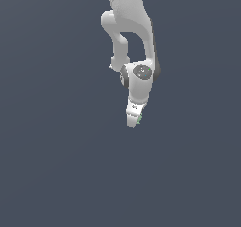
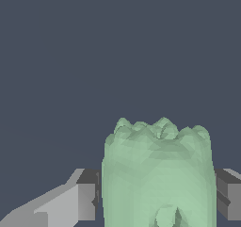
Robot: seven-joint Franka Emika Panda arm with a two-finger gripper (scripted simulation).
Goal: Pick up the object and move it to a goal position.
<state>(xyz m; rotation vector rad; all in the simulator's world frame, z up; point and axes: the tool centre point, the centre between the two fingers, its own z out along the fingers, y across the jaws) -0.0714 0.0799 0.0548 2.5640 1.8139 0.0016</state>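
In the wrist view the pale green knobbly object (image 2: 157,174) fills the space between my two fingers (image 2: 87,193), which press against its two sides. My gripper (image 2: 157,198) is shut on it. In the exterior view the white arm hangs down from the top, and my gripper (image 1: 133,122) points down with only a tiny green sliver of the object (image 1: 139,120) showing at its tip; the rest is hidden by the hand.
A plain dark grey-blue floor (image 1: 56,165) lies all around. No other objects, containers or edges show in either view.
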